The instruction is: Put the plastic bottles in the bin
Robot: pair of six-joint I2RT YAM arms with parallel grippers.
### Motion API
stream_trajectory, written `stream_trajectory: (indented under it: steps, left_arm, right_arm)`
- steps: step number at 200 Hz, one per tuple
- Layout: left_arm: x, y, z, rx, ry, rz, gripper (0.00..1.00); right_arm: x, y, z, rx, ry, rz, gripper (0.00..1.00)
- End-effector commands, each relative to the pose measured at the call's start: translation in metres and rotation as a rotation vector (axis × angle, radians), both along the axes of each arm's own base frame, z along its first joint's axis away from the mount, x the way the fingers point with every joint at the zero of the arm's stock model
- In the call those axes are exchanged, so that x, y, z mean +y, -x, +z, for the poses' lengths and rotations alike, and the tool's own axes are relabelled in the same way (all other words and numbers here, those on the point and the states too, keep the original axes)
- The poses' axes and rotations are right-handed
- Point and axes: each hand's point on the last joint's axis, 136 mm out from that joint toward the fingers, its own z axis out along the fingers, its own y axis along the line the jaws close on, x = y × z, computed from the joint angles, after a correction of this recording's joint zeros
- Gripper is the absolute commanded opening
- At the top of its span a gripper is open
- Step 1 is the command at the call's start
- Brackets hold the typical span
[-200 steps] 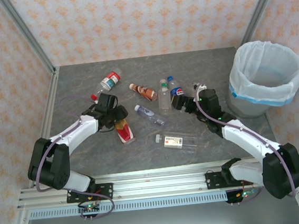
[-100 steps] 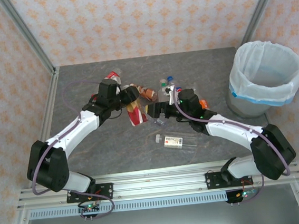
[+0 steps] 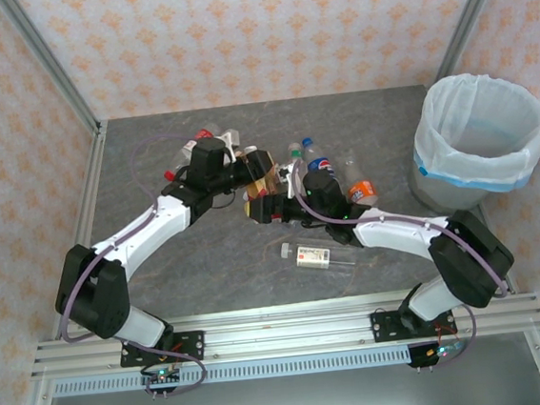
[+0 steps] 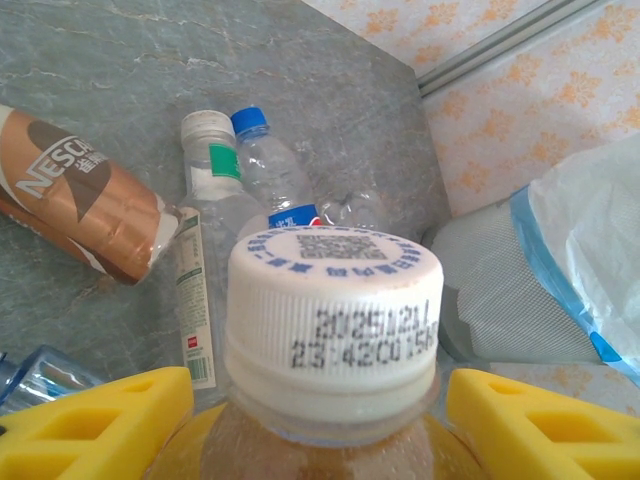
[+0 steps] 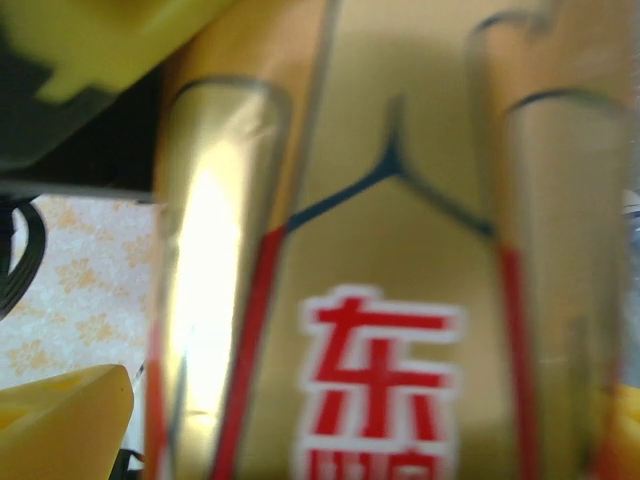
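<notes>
Table (image 3: 211, 285) of grey marbled stone carries loose plastic bottles across its middle. Toward the far left corner, a red-labelled bottle (image 3: 202, 138) lies partly hidden behind the left arm. The left gripper (image 4: 320, 430) is clamped on a white-capped bottle (image 4: 335, 300) with a gold and red label, held above the table's middle. The right gripper (image 3: 270, 207) meets that bottle from the right, its jaws wide apart on either side of the label.

Beyond them lie a brown Nescafé bottle (image 4: 80, 215), a green-labelled bottle (image 4: 205, 165) and a blue-capped bottle (image 4: 265, 170), close together. An orange-labelled bottle (image 3: 358, 187) lies further right, and a white-labelled bottle (image 3: 315, 256) lies nearer the front edge.

The bin (image 3: 439, 165) stands at the right edge, well apart from the held bottle, with the right arm stretched between them.
</notes>
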Motion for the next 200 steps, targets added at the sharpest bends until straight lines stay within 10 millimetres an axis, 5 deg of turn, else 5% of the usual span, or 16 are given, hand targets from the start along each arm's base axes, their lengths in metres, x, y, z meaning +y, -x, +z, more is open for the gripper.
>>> stream_trajectory:
  steps: [1, 57, 147, 200]
  left_arm:
    - [-0.014, -0.004, 0.023, -0.072, 0.035, -0.051, 0.56]
    - [-0.021, -0.001, 0.025, -0.078, 0.047, -0.074, 0.56]
    - [-0.02, 0.007, 0.026, -0.071, 0.045, -0.094, 0.58]
    - [-0.015, 0.011, 0.041, -0.08, 0.019, -0.094, 0.98]
  right_arm:
    - [0.011, -0.003, 0.019, -0.052, -0.047, 0.034, 0.99]
    - [0.013, -0.008, 0.016, -0.034, -0.045, 0.015, 1.0]
    - [-0.002, -0.003, 0.026, -0.115, -0.059, -0.021, 0.49]
    - [-0.014, -0.01, 0.013, -0.126, 0.024, -0.092, 0.41]
